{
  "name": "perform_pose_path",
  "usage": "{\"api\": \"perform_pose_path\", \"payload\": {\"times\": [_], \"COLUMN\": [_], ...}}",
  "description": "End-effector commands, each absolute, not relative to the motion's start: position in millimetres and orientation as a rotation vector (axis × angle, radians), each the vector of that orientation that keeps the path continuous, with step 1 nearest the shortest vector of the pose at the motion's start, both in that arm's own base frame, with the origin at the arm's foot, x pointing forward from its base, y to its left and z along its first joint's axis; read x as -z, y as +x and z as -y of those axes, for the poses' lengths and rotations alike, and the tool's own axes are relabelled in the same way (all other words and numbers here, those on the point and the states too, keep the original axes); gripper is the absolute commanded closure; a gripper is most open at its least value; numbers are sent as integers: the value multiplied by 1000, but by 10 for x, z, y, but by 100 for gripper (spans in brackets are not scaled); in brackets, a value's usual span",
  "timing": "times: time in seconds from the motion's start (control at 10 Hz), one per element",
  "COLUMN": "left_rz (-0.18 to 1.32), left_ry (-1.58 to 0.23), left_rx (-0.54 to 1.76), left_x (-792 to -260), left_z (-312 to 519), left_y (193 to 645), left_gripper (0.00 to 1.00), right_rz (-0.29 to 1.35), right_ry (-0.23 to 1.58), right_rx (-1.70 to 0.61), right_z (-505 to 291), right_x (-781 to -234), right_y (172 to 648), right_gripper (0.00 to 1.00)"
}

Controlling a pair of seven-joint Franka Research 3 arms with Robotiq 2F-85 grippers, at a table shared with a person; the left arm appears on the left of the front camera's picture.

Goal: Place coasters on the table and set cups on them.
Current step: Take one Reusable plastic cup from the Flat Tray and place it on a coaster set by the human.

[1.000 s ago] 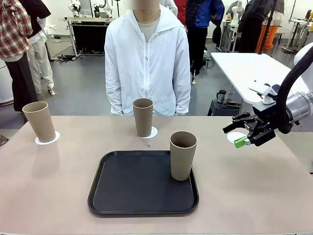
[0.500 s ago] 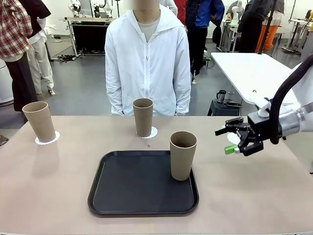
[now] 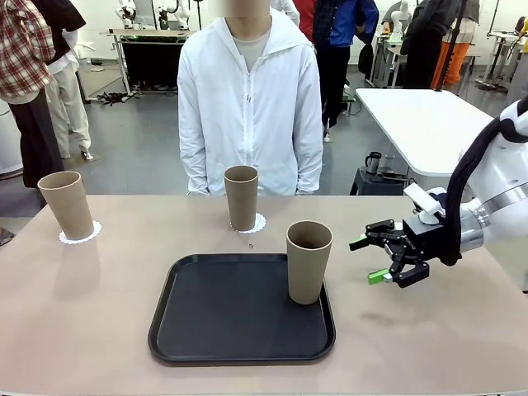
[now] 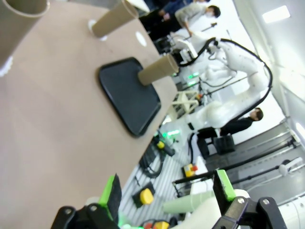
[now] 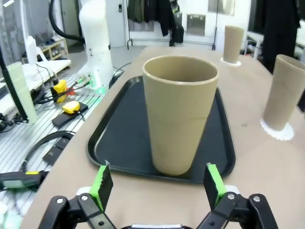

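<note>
- I have the right gripper (image 3: 378,260) beside the tray's (image 3: 190,346) right edge, lying roughly level, jaws spread wide and empty, aimed at the last cup (image 3: 308,261).
- That cup stands upright on the tray, near its far right corner; in the right wrist view it sits centred between my green pads (image 5: 212,182), not yet touched.
- The other two cups are done: one (image 3: 66,205) on a coaster (image 3: 89,235) near the table's (image 3: 429,346) far left corner, one (image 3: 241,197) on a coaster (image 3: 258,223) at the middle of the far edge.
- I judge the cup light, stiff and thin-walled with a matte, grippy skin; empty and tall, it should tip easily if nudged.
- I would close on the middle of its wall, squeezing gently, since the taper could let it slide.
- My left gripper (image 4: 167,191) hangs off the table's near side, jaws wide, carrying nothing.
</note>
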State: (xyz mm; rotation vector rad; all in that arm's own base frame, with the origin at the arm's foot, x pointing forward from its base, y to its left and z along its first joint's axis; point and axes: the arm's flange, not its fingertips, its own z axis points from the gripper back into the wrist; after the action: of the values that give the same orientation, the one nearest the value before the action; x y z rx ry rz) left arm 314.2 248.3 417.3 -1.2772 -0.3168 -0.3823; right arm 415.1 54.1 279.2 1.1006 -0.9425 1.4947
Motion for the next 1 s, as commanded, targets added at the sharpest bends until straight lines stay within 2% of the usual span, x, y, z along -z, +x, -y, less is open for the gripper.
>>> {"api": "perform_pose_path", "payload": {"times": [0.0,0.7,0.9], "left_rz": [322,322,322], "left_ry": [-1273,-1273,-1273], "left_rx": [367,367,367], "left_x": [-4181,-4181,-4181], "left_z": [-2485,-2485,-2485], "left_y": [3143,3143,3143], "left_gripper": [0,0,0], "right_rz": [1050,1012,945], "right_ry": [1164,1245,1241], "right_rx": [-1492,-1451,-1386], "right_z": [-634,-971,-1049], "right_x": [-2685,-2507,-2496], "right_y": [4284,4360,4356], "right_gripper": [0,0,0]}}
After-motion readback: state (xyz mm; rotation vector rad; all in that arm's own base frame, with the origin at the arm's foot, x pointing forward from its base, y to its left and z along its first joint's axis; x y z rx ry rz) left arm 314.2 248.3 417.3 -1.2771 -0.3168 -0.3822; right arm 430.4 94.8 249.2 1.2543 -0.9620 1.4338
